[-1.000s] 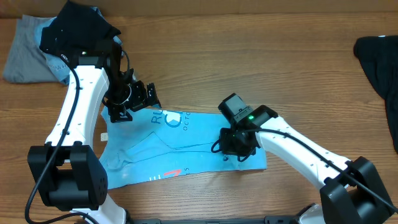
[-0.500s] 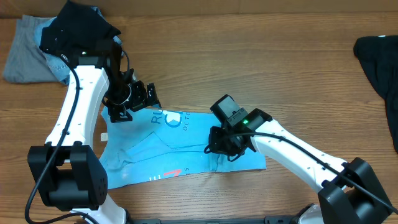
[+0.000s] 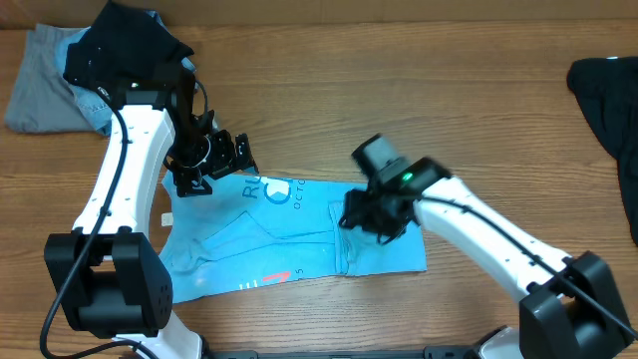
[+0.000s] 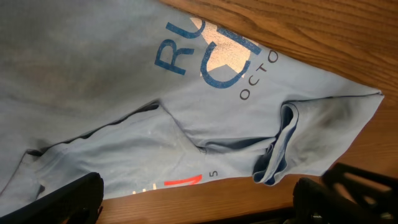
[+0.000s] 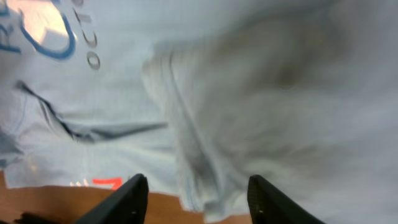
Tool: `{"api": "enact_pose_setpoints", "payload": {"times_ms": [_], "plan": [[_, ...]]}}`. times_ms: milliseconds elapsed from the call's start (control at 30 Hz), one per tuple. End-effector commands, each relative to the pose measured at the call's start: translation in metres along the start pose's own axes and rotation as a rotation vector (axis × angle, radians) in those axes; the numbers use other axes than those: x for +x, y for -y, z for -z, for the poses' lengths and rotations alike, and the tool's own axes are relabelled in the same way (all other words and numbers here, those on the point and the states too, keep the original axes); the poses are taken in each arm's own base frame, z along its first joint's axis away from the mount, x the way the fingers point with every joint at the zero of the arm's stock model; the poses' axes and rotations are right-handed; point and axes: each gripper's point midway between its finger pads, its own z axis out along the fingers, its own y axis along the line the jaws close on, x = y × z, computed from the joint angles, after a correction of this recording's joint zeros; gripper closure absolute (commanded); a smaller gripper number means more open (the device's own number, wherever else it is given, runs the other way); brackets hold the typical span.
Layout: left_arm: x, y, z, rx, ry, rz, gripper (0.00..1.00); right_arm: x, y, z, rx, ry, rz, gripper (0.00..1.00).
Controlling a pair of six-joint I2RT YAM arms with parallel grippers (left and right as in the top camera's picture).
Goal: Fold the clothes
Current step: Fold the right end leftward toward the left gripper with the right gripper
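Fabric of the light blue T-shirt [image 3: 289, 239] lies rumpled below your right pincer [image 5: 198, 198], jaws parted and empty, while your left pincer [image 4: 205, 196] hangs wide open above it.

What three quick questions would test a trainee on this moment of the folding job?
1. True or false: the left gripper is clamped on the light blue T-shirt.
2. Where does the black garment lie in the overhead view? A: on top of the T-shirt. B: at the right edge of the table, apart from the T-shirt. C: between the two grippers.
3. Fill in: the ______ gripper, fingers apart, is over the T-shirt's folded-in end.

Key: 1 false, it is open and holds nothing; 2 B; 3 right, the right gripper.
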Motion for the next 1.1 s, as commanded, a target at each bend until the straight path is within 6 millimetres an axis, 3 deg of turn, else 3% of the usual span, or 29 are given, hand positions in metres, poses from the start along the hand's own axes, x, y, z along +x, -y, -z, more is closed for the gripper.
{"api": "enact_pose_setpoints", "payload": {"times_ms": [0, 67, 133, 200, 233, 267, 567, 800, 867, 1067], "plan": [[0.006, 0.000, -0.006, -0.002, -0.017, -0.023, 0.00, -0.026, 0.011, 0.010, 0.005, 0.057, 0.012, 0.77], [0.007, -0.002, -0.009, -0.003, -0.021, -0.022, 0.00, -0.027, 0.012, 0.006, -0.012, 0.049, 0.004, 0.90], [0.007, -0.003, -0.012, -0.003, -0.024, -0.020, 0.00, -0.023, 0.007, -0.001, -0.055, 0.023, 0.006, 0.89], [0.008, -0.003, -0.013, -0.004, -0.028, -0.019, 0.00, -0.018, -0.003, -0.009, -0.103, -0.003, 0.021, 0.78], [0.008, -0.004, -0.013, -0.005, -0.029, -0.018, 0.00, -0.018, -0.010, -0.014, -0.125, -0.013, 0.034, 0.68], [0.008, -0.004, -0.013, -0.005, -0.029, -0.018, 0.00, -0.018, -0.015, -0.019, -0.139, -0.017, 0.045, 0.66], [0.010, -0.004, -0.013, -0.006, -0.034, -0.016, 0.00, -0.004, -0.023, -0.059, -0.116, -0.097, 0.047, 0.68], [0.010, -0.004, -0.013, -0.007, -0.034, -0.018, 0.00, -0.013, -0.009, -0.070, -0.030, -0.047, 0.052, 0.47], [0.009, -0.004, -0.013, -0.006, -0.032, -0.023, 0.00, -0.013, -0.009, -0.070, -0.028, -0.046, 0.055, 0.47], [0.009, -0.004, -0.013, -0.006, -0.032, -0.025, 0.00, -0.016, -0.015, -0.070, -0.044, -0.028, 0.069, 0.71]]}}
